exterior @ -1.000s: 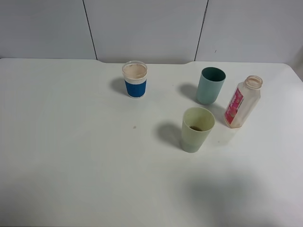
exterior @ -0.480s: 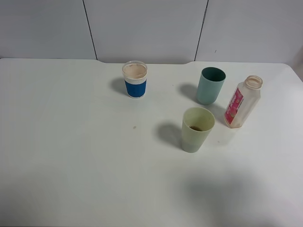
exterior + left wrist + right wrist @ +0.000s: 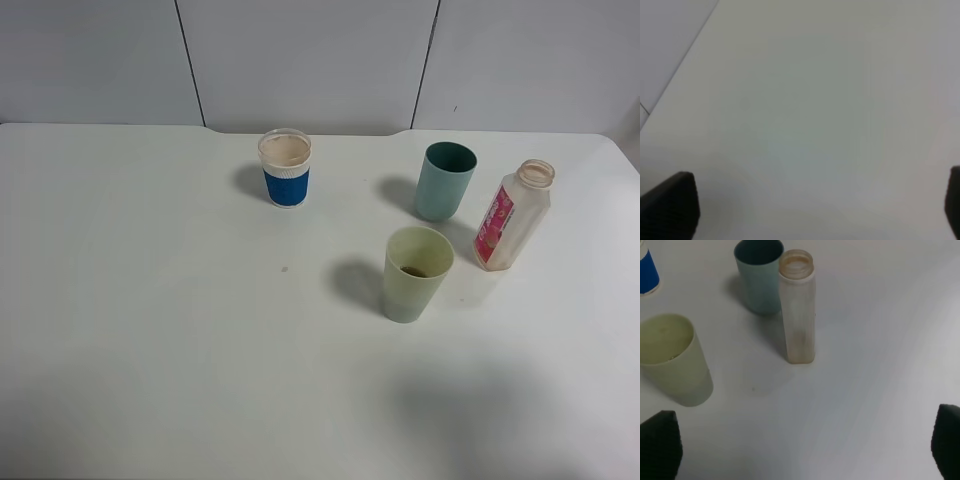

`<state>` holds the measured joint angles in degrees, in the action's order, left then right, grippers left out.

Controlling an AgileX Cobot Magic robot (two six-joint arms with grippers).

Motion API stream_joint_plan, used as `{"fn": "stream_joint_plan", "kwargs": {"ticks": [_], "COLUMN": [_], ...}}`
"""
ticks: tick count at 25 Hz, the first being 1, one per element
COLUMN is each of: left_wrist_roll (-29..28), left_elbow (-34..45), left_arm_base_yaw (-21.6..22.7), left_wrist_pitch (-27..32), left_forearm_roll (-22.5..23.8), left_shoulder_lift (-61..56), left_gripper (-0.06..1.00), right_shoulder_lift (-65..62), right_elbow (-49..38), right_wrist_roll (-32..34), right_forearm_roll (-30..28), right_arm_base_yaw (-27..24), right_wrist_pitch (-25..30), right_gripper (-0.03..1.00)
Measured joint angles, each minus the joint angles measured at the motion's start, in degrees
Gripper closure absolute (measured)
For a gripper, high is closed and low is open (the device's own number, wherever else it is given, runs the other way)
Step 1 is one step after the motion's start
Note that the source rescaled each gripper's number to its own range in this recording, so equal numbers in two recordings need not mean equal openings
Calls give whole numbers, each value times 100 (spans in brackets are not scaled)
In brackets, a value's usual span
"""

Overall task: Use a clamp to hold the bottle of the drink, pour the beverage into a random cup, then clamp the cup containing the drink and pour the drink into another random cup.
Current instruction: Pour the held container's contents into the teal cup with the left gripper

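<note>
Right fingers (image 3: pixel 660 445) spread, white table (image 3: pixel 150 320), panelled wall (image 3: pixel 300 60)

The table (image 3: pixel 150 330) is plain white all over, and the wall panels (image 3: pixel 300 60) behind it are flat light grey with thin dark seams. Far left, the paper cup (image 3: pixel 285 185) has a solid blue sleeve, a white band at the rim and a pale peachy inside, while the teal tumbler (image 3: pixel 440 190) is a muted blue-green, darker inside. The cup containing the drink (image 3: pixel 410 290) is unmarked pale yellow-green with a small brown patch at the bottom, and the bottle of the drink (image 3: pixel 520 215) is cloudy-clear with a pink-red label and a brownish neck.
</note>
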<state>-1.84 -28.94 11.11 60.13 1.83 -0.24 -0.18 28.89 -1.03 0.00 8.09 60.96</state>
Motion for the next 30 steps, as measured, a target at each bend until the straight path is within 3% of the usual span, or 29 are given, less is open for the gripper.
{"fn": "stream_joint_plan", "kwargs": {"ticks": [30], "left_wrist_roll": [0], "left_elbow": [-27], "left_arm_base_yaw": [0], "left_wrist_pitch": [-32], "left_forearm_roll": [0], "left_shoulder_lift": [0], "left_gripper": [-6], "right_shoulder_lift": [0], "right_elbow": [0], "right_wrist_roll": [0], "right_forearm_roll": [0], "right_arm_base_yaw": [0], "right_wrist_pitch": [0], "right_gripper": [-3]}}
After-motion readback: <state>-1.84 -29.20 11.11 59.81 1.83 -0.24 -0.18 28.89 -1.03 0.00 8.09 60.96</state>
